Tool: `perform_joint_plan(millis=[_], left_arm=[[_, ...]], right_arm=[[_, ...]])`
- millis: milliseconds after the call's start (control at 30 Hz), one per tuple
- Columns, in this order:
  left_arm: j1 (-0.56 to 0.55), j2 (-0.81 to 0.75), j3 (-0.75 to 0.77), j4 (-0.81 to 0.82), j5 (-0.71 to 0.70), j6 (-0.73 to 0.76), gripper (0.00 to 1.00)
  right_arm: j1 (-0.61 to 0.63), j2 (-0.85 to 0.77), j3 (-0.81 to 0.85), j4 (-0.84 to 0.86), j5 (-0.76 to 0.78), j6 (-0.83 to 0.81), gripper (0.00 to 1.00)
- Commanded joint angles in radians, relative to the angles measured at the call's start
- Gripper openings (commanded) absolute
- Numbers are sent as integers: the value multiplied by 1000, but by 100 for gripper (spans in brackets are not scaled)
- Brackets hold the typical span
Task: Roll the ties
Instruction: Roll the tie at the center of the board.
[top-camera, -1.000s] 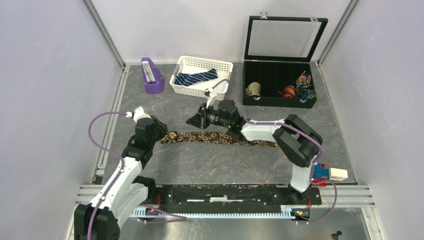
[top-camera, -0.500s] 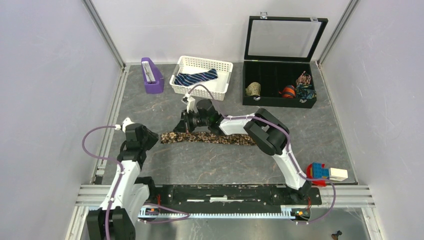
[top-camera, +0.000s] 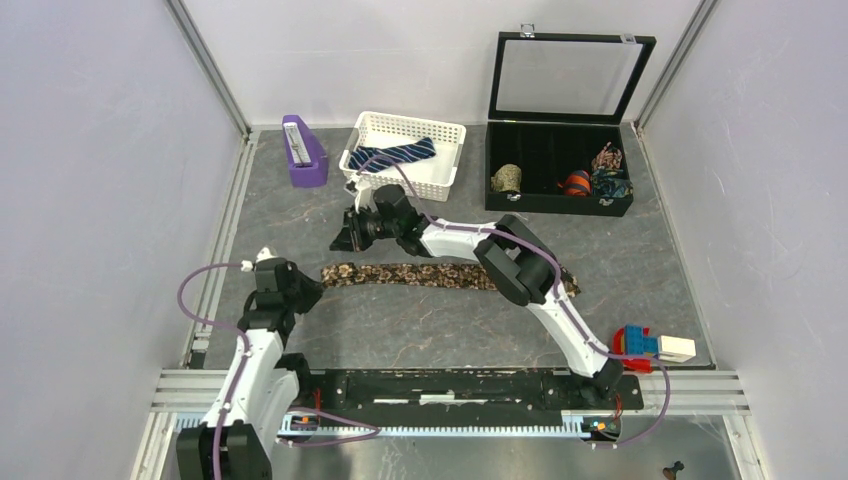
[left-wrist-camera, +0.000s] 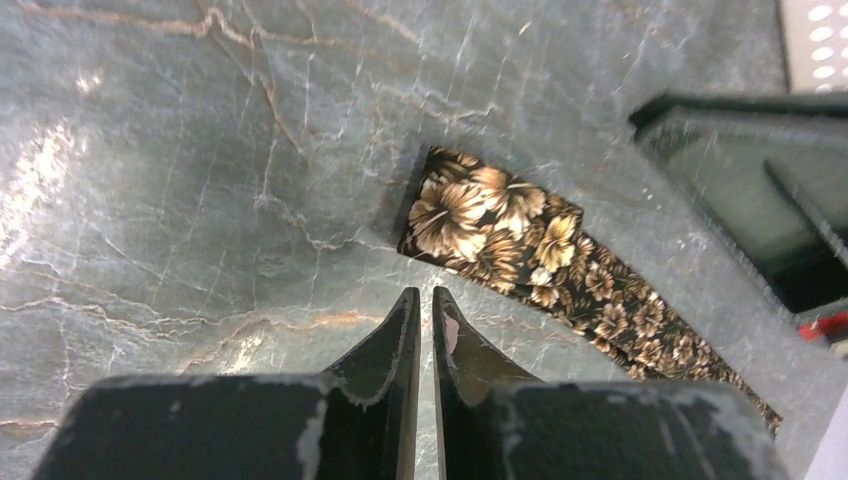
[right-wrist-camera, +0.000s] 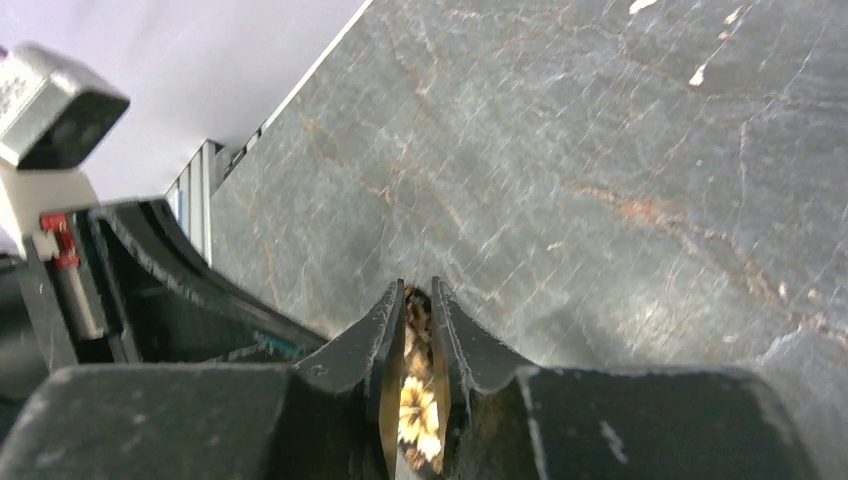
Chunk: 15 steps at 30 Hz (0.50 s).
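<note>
The brown-and-tan tie (top-camera: 420, 274) lies stretched left to right on the grey table. Its wide left end shows in the left wrist view (left-wrist-camera: 480, 215). My left gripper (top-camera: 303, 292) is shut and empty, its tips (left-wrist-camera: 420, 295) just short of that end. My right gripper (top-camera: 346, 238) reaches far left, just behind the tie's left end. In the right wrist view it (right-wrist-camera: 418, 290) is nearly shut and empty, with the brown tie (right-wrist-camera: 418, 400) beyond its fingers. The navy striped tie (top-camera: 392, 155) lies in the white basket (top-camera: 440, 186).
A purple stand (top-camera: 303, 150) sits at the back left. A black case (top-camera: 560, 203) with its lid up holds several rolled ties at the back right. A red, blue and white block (top-camera: 650, 345) lies near the right arm's base.
My right gripper has swung left along the tie, from mid-table to behind its left end. My left arm has drawn back toward the near left, off the tie.
</note>
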Motion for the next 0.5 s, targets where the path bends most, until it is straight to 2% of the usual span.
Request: perform_joint_plan(millis=[0, 167, 467], left_arm=[[-10, 43, -9, 12, 47, -39, 15], [-44, 88, -25, 66, 52, -56, 15], [-67, 249, 36, 145, 15, -45, 16]], right_arm=[[-3, 87, 128, -94, 21, -57, 22], [-4, 144, 175, -132, 5, -69, 22], [-3, 105, 80, -105, -10, -69, 20]])
